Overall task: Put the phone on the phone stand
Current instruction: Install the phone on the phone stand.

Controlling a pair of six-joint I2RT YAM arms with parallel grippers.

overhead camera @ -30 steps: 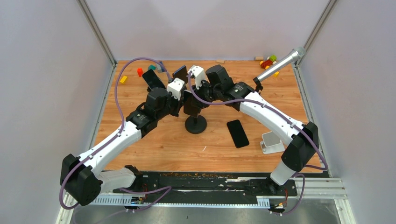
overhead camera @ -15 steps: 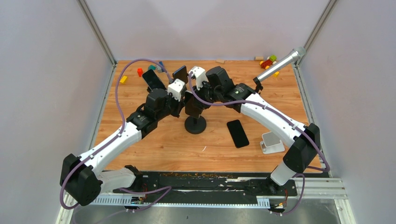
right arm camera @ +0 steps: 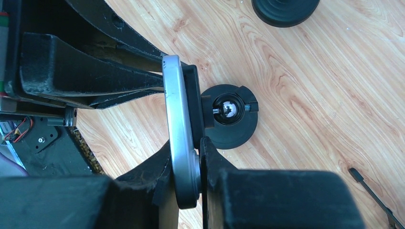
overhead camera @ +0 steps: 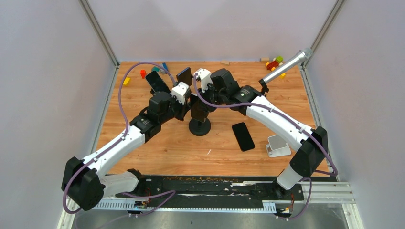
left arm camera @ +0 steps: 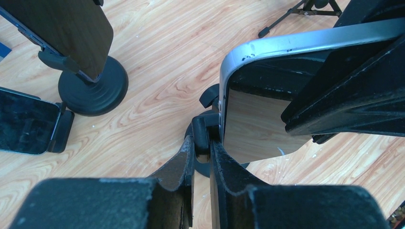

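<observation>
1. Noted the right gripper clamped across the phone, holding it upright on its edge above the middle of the table.
2. The left gripper had its fingers nearly together, pinching a black cradle part of the phone stand, apparently to steady it.
3. The phone's back lay against the stand's cradle plate, over the round base. Whether the cradle fully caught it could not be told.
4. Judgement: pickup and carry were done and seating was close. Left to do: confirm the seat, release both grips, withdraw.
5. A second phone lay flat on the table, well apart.
</observation>
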